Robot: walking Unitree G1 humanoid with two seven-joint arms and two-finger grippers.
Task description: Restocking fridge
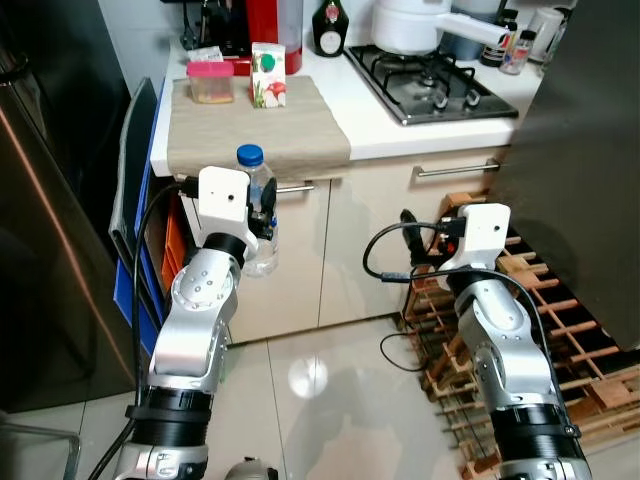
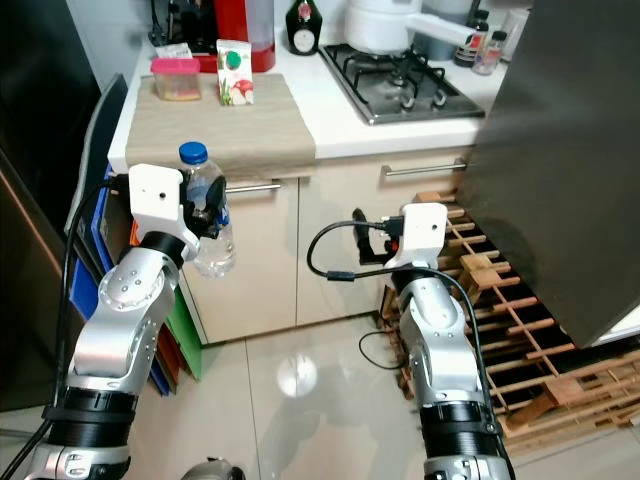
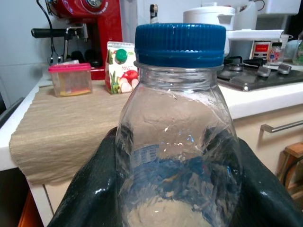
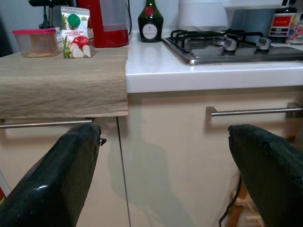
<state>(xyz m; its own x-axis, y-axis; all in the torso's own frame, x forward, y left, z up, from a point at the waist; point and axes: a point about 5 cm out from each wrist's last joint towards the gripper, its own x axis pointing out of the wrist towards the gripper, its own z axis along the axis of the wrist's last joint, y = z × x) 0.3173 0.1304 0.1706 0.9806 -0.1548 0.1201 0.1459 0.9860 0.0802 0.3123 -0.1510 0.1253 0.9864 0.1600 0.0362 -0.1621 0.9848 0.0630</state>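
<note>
From the head camera's left eye, the left gripper [image 1: 262, 213] is raised in front of the cupboards and clenched around a clear water bottle [image 1: 258, 215] with a blue cap; the bottle stands upright between the black fingers, its cap above the white wrist housing and its base hanging free below, just in front of the edge of the bench [image 1: 400, 130]; on the bench lies a beige mat [image 1: 258, 125], and at the mat's far end stand a pink-lidded container [image 1: 210, 82] and a small juice carton [image 1: 267, 75], well apart from the bottle; a gas hob [image 1: 428, 85] sits further right with a white pot [image 1: 405, 25] on it; the right gripper [image 1: 415, 235] is held up near a wooden rack [image 1: 560, 330] by the cupboards.

In the left wrist view the bottle fills the centre, its blue cap uppermost, with the black fingers [image 3: 90, 198] pressed against both sides of its body; beyond it the mat, container and carton stand before a red coffee machine [image 3: 92, 28].

In the right wrist view the two black fingers [image 4: 61, 179] are spread wide with nothing between them, so this gripper is released; they face a cream cupboard door [image 4: 189, 156] under the bench, with a dark bottle [image 4: 150, 21] standing beside the hob.
</note>
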